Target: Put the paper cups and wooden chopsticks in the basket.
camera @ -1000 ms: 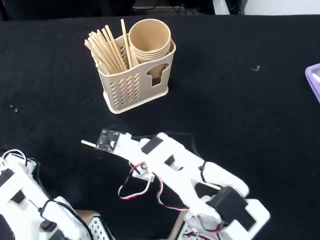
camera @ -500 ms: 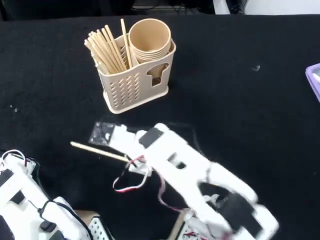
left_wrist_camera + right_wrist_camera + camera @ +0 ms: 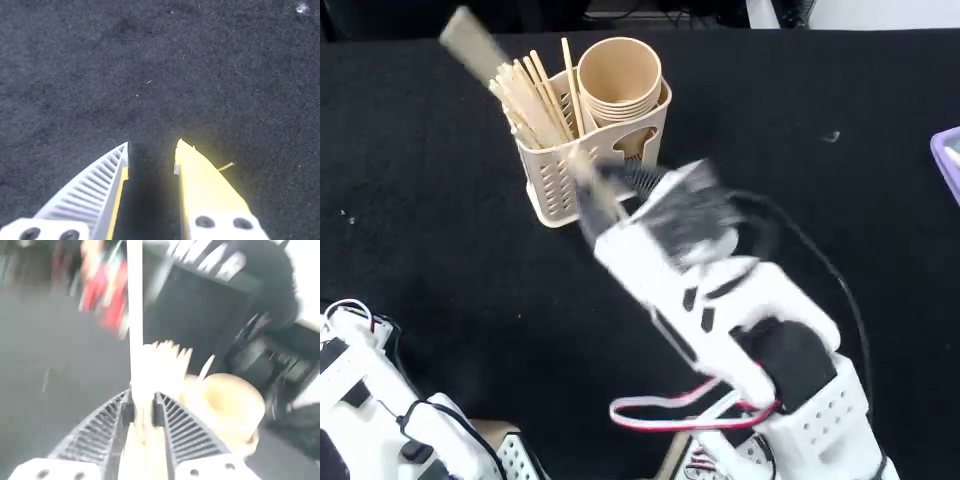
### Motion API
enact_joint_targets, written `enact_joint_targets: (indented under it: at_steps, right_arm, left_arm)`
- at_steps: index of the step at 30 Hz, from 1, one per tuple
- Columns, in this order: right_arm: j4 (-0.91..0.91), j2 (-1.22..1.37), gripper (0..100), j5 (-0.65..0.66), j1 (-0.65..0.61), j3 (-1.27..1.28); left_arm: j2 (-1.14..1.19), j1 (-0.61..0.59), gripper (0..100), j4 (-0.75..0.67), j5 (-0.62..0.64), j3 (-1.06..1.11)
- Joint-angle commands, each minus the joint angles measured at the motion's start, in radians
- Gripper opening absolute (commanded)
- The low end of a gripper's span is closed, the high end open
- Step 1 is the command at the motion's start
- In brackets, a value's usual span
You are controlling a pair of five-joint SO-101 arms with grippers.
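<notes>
The right tool [image 3: 143,410], clamped on 1 chopstick [image 3: 134,315], holds it slanted over the basket [image 3: 546,178], likely for dropping in (left tool [image 3: 151,152], slightly parted, holds nothing).

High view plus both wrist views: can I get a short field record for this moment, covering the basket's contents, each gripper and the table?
basket: upright on the black table
paper cups: stacked inside the basket
chopsticks: bundle standing in the basket beside the cups
right gripper: shut on one chopstick, raised in front of the basket
left gripper: open, holding nothing, over bare table
</notes>
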Motion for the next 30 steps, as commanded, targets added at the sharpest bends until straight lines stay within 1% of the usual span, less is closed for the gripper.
enact_joint_targets:
  at_steps: [1, 5, 8, 10, 17, 20, 23, 24, 27, 28, 30]
  right_arm:
    - [-0.419, 0.035, 1.1, -0.152, 0.069, -0.028]
    - [-0.741, 0.173, 1.1, -0.152, 0.075, -0.031]
    - [-0.881, 0.288, 1.1, -0.152, 0.077, -0.035]
    - [-0.913, 0.366, 1.1, -0.152, 0.077, -0.058]
    - [-0.91, 0.615, 1.1, -0.157, 0.091, -0.122]
    - [-0.838, 0.639, 1.1, -0.158, 0.095, -0.096]
    - [-0.677, 0.627, 2.6, -0.153, 0.097, -0.101]
    - [-0.617, 0.622, 5.6, -0.153, 0.097, -0.111]
    - [-0.442, 0.59, 21.1, -0.16, 0.098, -0.157]
    - [-0.393, 0.57, 24.7, -0.16, 0.098, -0.176]
    - [-0.301, 0.516, 26.5, -0.16, 0.098, -0.22]
  left_arm:
    - [-0.028, 0.001, 16, -0.018, 0.011, -0.044]
    - [-0.028, 0.001, 16, -0.018, 0.011, -0.042]
    - [-0.028, 0.008, 16, -0.018, 0.011, -0.042]
    - [-0.028, 0.027, 16, -0.018, 0.011, -0.039]
    - [-0.028, 0.033, 16, -0.018, 0.011, -0.039]
    - [-0.028, 0.033, 16, -0.018, 0.011, -0.039]
    - [-0.028, 0.033, 16, -0.018, 0.011, -0.039]
    - [-0.028, 0.033, 16, -0.018, 0.011, -0.041]
    - [-0.028, 0.033, 16, -0.018, 0.011, -0.041]
    - [-0.028, 0.033, 16, -0.018, 0.011, -0.041]
    - [-0.028, 0.033, 16, -0.018, 0.011, -0.041]
